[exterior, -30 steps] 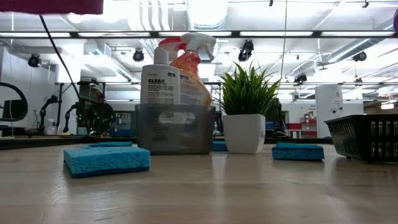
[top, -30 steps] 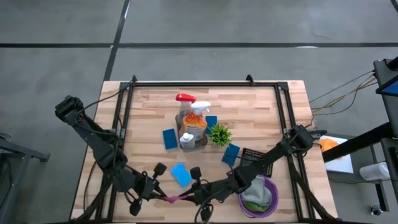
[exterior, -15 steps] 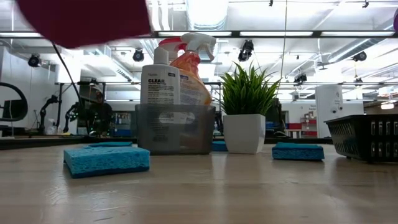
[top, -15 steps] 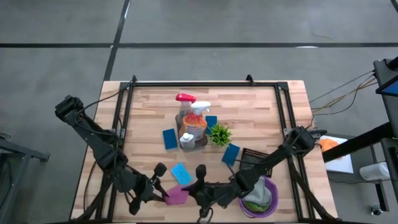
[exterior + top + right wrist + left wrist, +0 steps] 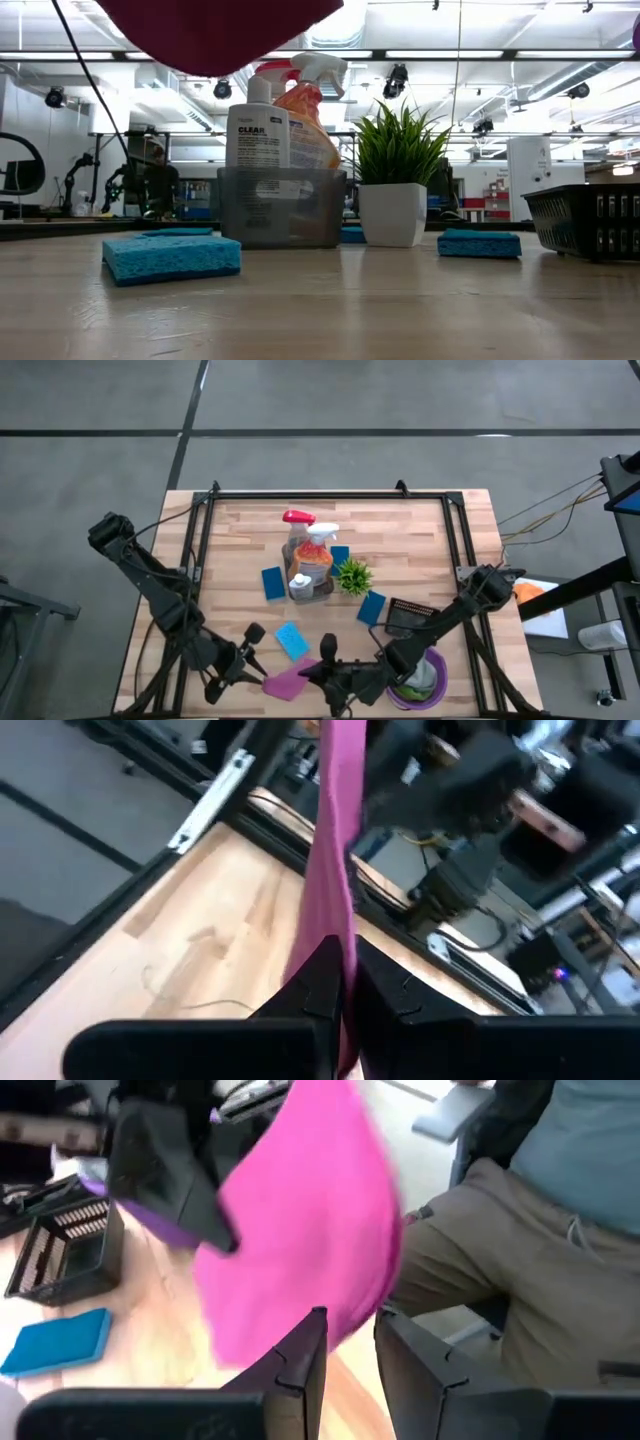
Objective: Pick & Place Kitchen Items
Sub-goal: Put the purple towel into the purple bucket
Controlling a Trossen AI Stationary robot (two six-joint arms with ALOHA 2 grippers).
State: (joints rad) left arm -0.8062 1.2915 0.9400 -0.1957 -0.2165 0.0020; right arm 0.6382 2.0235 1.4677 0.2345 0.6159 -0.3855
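A magenta cloth (image 5: 290, 682) hangs in the air near the table's front edge, between my two grippers. It fills the top of the low view (image 5: 220, 30), clear of the table. My right gripper (image 5: 322, 668) is shut on it. My left gripper (image 5: 252, 652) stands just left of the cloth with its fingers a little apart. In the left wrist view (image 5: 350, 1330) the cloth's lower edge (image 5: 345, 1320) hangs just beyond the fingertips. A grey bin (image 5: 308, 582) at mid-table holds the clear, red-triggered bottle (image 5: 297, 520) and the orange bottle (image 5: 318, 545). A blue sponge (image 5: 291, 640) lies flat near the grippers. My right gripper pinches the magenta cloth's edge (image 5: 338, 935) between its two fingers, coming level from the table's right side. The cloth shows edge-on in the right wrist view, rising past the fingertips. It hangs spread and slack, lifted clear of the table.
A spiky green plant (image 5: 352, 575) stands right of the bin. More blue sponges (image 5: 273, 582) (image 5: 371, 607) (image 5: 340, 555) lie around it. A black basket (image 5: 405, 615) and a purple bowl (image 5: 436, 660) holding green and grey cloths sit at the front right. A seated person (image 5: 520, 1280) is beyond the table's near edge.
A second ago the magenta cloth was a thin taut strand between both grippers. It now spreads as a slack sheet from my right gripper, which has shifted slightly toward the table's right. In the low view the cloth has come lower and further into the picture.
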